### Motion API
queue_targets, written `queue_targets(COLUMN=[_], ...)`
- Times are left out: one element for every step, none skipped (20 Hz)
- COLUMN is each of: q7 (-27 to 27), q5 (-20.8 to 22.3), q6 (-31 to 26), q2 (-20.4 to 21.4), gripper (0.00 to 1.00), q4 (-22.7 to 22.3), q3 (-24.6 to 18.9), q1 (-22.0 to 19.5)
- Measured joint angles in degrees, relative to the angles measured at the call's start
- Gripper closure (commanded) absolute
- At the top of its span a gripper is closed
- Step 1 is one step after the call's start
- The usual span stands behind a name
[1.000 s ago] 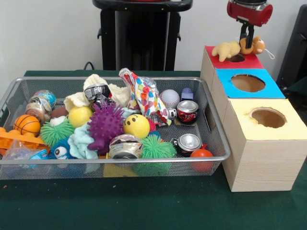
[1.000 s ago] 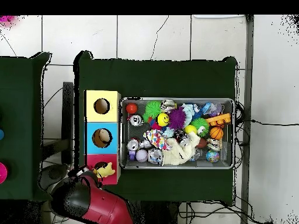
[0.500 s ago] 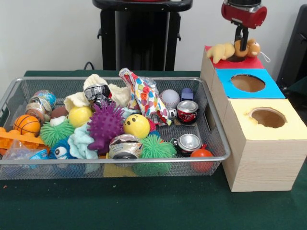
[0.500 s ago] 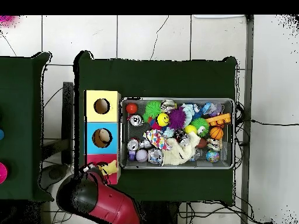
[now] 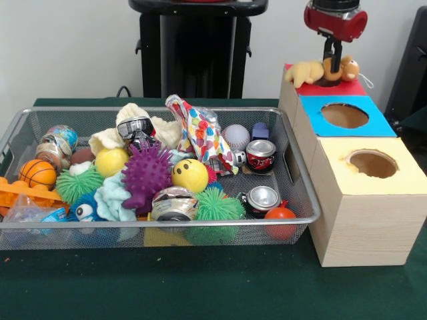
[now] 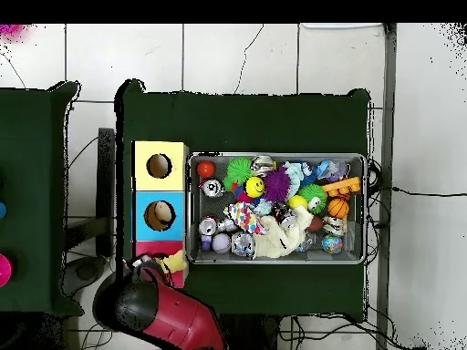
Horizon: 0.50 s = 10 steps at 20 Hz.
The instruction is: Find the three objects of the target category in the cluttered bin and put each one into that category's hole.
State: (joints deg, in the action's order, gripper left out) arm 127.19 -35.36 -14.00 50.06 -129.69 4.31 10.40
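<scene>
A: Red box top [image 5: 347, 87] at the desk's [image 5: 200, 287] one o'clock: the gripper [image 5: 331, 61] hangs over its hole, jaws clamped on a plush toy [image 5: 320, 69] that sprawls across the rim.

B: Room around it?

A: Blue hole [image 5: 344, 115] and yellow hole [image 5: 373, 163] lie open and clear toward five o'clock. The wire bin [image 5: 293, 200] sits just beside the boxes at nine o'clock, packed with balls and cans.

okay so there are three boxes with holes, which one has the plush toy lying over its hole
The red-topped box, farthest back in the front view. The yellow and brown plush toy lies across its hole under the tool; the blue-topped box and yellow-topped box show uncovered holes.
</scene>
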Motion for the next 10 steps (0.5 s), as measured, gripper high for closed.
queue_targets(q7=[0.00,0.00,0.00,0.00,0.00,0.00,0.00,0.00,0.00,0.00], q5=[0.07,0.09,0.14,0.21,0.28,0.33,0.45,0.45,0.45,0.45], q6=[0.00,0.00,0.00,0.01,0.01,0.01,0.01,0.01,0.01,0.01], q2=[0.01,0.01,0.00,0.00,0.00,0.00,0.00,0.00,0.00,0.01], gripper=[1.00,1.00,1.00,1.00,1.00,1.00,1.00,1.00,1.00,1.00], q4=[0.01,0.00,0.00,0.00,0.01,0.00,0.01,0.00,0.00,0.01], q3=[0.00,0.00,0.00,0.01,0.02,0.06,0.13,0.17,0.22,0.28], q1=[0.11,0.17,0.28,0.47,0.67,0.81,1.14,1.25,1.36,1.50])
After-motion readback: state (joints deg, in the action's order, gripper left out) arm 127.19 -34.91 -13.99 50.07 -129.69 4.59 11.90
